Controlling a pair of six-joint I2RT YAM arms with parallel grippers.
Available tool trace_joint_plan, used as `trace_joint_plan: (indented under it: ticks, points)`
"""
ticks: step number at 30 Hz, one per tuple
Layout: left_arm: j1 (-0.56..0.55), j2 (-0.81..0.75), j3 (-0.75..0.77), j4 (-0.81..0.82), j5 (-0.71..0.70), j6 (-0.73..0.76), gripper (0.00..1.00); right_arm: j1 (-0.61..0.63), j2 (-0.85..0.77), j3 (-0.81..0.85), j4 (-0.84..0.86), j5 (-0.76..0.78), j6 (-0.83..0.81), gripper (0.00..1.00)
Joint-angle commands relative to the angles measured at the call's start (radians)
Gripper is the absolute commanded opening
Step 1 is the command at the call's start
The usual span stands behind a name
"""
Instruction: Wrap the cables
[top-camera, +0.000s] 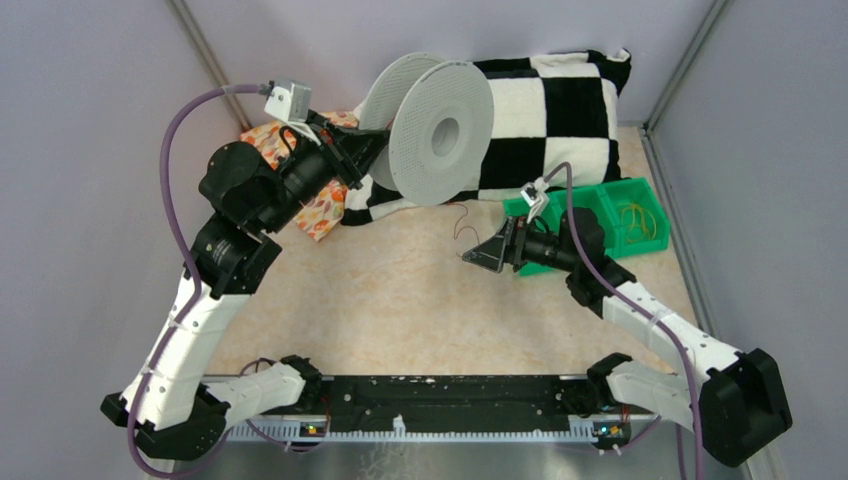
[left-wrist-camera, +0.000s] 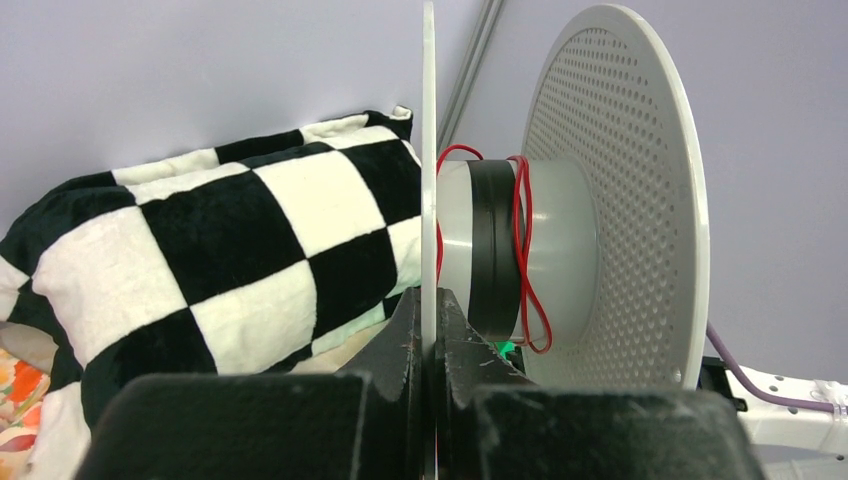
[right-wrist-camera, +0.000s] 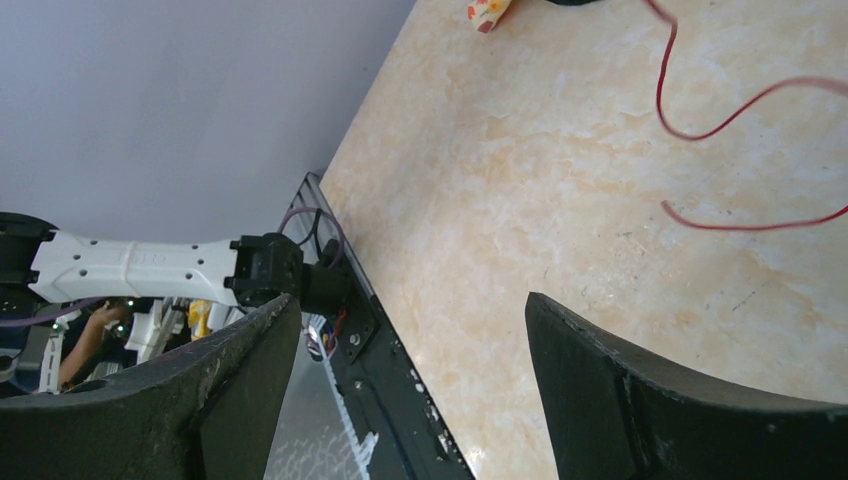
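The left gripper (left-wrist-camera: 428, 322) is clamped hard on the thin edge of the far flange of the grey spool (top-camera: 441, 126), gripping it so that the spool stands on edge in front of the checkered pillow (top-camera: 560, 110) with its hub (left-wrist-camera: 560, 245) exposed between the two discs; held this way, the hub faces out to the side where the other arm can reach it; a red cable (left-wrist-camera: 520, 235) already loops loosely around the hub, beside a black band, and part of it sags below the hub rather than sitting tight; a loose red cable (right-wrist-camera: 700, 125) hangs in curves in the air just below the spool, and I cannot tell whether it is the tail of the wound one or a separate piece; the right gripper (right-wrist-camera: 410, 305) hovers well above the table near that cable with its fingers spread wide and nothing between them, apparently placed to pick the strand up; more stock, the yellow cables (top-camera: 640, 220), waits in the green bin (top-camera: 610, 195) behind the right arm; judging from this, the wrap has begun and the next move calls for a fine pinch on a thread-thin strand hanging in the air.
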Motion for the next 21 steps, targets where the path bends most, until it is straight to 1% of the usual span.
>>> trace_joint_plan:
  ticks: [1,4,9,11,16,19,21]
  points:
    - [0.004,-0.004,0.070,0.108,-0.004,-0.005,0.00,-0.006,0.023,0.029,0.062,0.009,-0.021,0.82]
    - [0.004,-0.004,0.072,0.106,0.003,0.000,0.00,-0.005,0.023,0.034,0.048,0.040,-0.038,0.80]
    - [0.004,-0.004,0.075,0.105,0.003,0.000,0.00,-0.006,0.028,0.044,0.019,0.089,-0.075,0.72]
    - [0.004,-0.008,0.078,0.107,0.004,-0.001,0.00,-0.005,0.035,0.058,-0.005,0.109,-0.093,0.72]
    - [0.004,-0.012,0.083,0.111,0.017,0.000,0.00,-0.006,0.056,0.097,-0.032,0.088,-0.170,0.69]
    - [0.003,-0.008,0.089,0.111,0.029,-0.005,0.00,-0.005,0.079,0.114,-0.040,0.109,-0.198,0.70]
    - [0.004,-0.007,0.091,0.116,0.036,-0.007,0.00,-0.005,0.101,0.126,-0.028,0.111,-0.201,0.77]
